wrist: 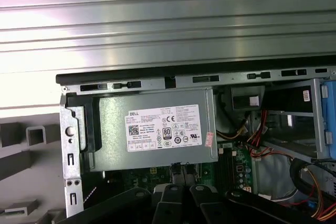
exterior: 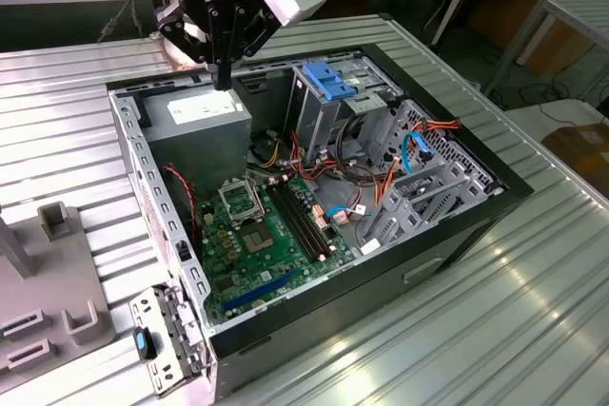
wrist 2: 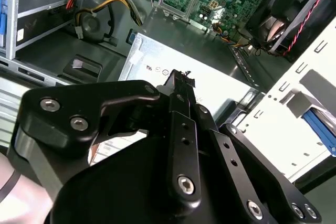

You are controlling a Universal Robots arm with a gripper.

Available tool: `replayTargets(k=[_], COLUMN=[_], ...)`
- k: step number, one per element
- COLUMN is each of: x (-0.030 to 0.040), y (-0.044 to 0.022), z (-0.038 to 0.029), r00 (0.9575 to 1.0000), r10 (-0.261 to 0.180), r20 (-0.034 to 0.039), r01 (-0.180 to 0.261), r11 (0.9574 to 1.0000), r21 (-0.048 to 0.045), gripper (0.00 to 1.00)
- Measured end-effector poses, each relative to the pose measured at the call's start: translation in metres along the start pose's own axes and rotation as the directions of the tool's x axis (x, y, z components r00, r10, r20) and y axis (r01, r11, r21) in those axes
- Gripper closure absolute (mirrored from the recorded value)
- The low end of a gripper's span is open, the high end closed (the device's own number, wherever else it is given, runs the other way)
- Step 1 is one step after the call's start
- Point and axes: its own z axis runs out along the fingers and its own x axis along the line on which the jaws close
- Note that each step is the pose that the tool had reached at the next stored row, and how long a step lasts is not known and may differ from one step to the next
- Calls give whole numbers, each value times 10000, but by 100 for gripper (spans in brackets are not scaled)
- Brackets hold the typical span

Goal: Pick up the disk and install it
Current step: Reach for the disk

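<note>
The disk is out of view. My black gripper (exterior: 224,81) hangs at the back of the open computer case (exterior: 457,235), its fingers drawn together into one narrow tip with nothing between them. The tip hovers just over the grey power supply (exterior: 195,125), near its labelled top face. In both wrist views the shut fingertips (wrist 2: 181,80) (wrist: 181,170) point at that power supply (wrist: 157,129), a short gap above it. The green motherboard (exterior: 257,235) lies on the case floor in front of it.
A tall grey drive cage with a blue latch (exterior: 328,83) stands in the case to the exterior view's right of the gripper, with loose red, orange and blue cables (exterior: 409,149) beyond. Grey fixture blocks (exterior: 48,273) sit at the exterior view's left on the ribbed metal table (exterior: 495,330).
</note>
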Motion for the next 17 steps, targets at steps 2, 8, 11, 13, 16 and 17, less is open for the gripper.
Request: replayTargets(k=[2, 8, 11, 13, 16, 17], x=[54, 212, 361, 425, 563, 589], y=[-4, -16, -27, -32, -43, -44], z=[-2, -7, -10, -12, -16, -16], r00=[10000, 10000, 10000, 10000, 10000, 10000], r10=[-2, -2, -2, -1, -3, -1], r20=[0, -1, 0, 0, 0, 0], r01=[2, 2, 2, 1, 3, 1], r11=[10000, 10000, 10000, 10000, 10000, 10000], r21=[0, 1, 0, 0, 1, 0], gripper=[89, 89, 89, 89, 89, 89])
